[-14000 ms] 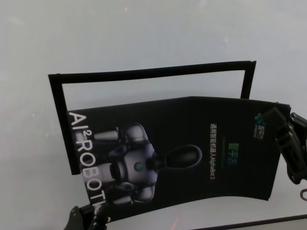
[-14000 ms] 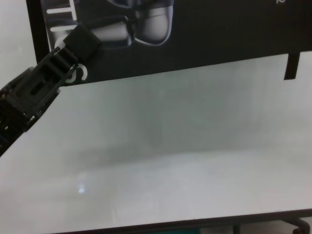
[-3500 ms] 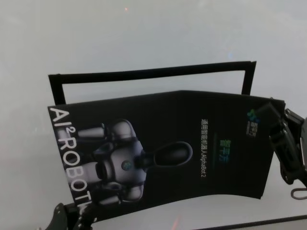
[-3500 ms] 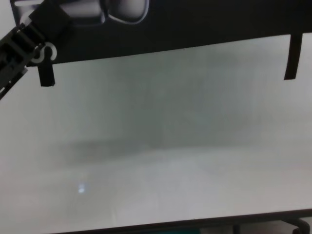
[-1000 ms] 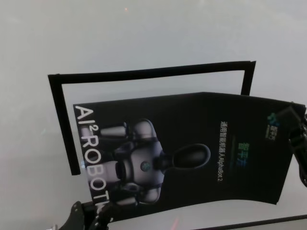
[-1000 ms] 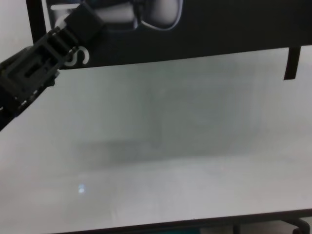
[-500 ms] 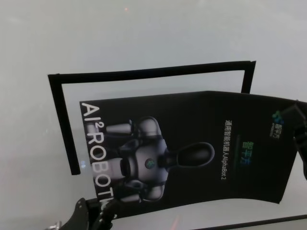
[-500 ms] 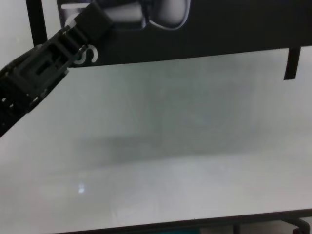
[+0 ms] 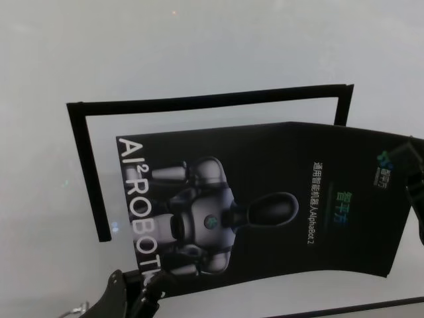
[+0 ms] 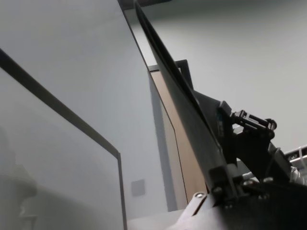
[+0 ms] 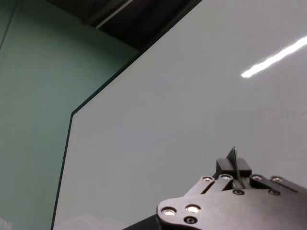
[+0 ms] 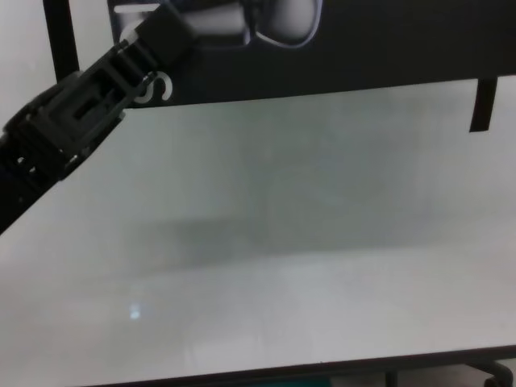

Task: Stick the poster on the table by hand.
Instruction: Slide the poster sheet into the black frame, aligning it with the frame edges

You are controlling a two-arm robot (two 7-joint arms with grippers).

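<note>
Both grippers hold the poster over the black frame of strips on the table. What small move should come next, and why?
Probably shift the poster back toward the robot's left and square it. Its right end overhangs the black frame on the table, while bare table shows at the left strip. The left gripper holds its near left corner, the right gripper its right edge.

Green wall (image 11: 29, 96) (dark ceiling above it) behind.
</note>
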